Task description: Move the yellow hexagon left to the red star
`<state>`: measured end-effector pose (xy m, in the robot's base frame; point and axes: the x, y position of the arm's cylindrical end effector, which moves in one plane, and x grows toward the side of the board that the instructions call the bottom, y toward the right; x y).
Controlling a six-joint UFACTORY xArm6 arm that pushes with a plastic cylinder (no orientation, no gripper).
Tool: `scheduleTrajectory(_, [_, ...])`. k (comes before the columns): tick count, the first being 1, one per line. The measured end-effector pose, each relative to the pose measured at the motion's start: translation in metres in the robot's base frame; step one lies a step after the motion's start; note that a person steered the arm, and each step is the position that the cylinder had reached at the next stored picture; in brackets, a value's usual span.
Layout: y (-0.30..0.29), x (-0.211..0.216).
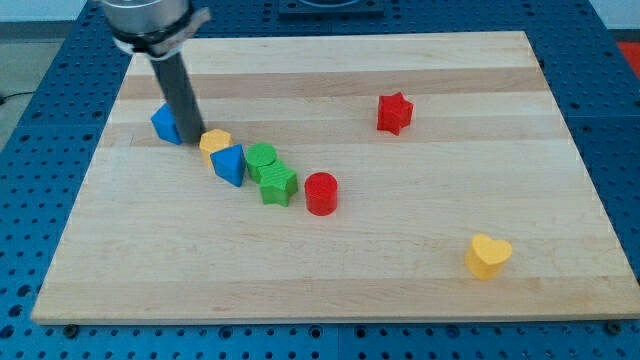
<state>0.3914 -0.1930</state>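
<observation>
The yellow hexagon [214, 142] lies left of the board's middle, touching a blue triangle block [229, 164] just below it. The red star [394, 112] sits apart at the view's upper right. My tip [192, 140] is down on the board just left of the yellow hexagon, between it and a blue block [165, 123] whose shape the rod partly hides.
A green round block [262, 158] and a green star [279, 184] touch each other right of the blue triangle. A red cylinder [321, 193] stands beside them. A yellow heart [488, 255] lies at the lower right. The wooden board [400, 290] ends at blue table edges.
</observation>
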Motion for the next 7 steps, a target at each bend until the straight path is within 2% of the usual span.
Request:
scheduleTrajectory(2, [-0.017,0.048])
scheduleTrajectory(3, [0.018,0.046])
scheduleTrajectory(5, [0.037,0.028])
scheduleTrajectory(7, [0.120,0.015])
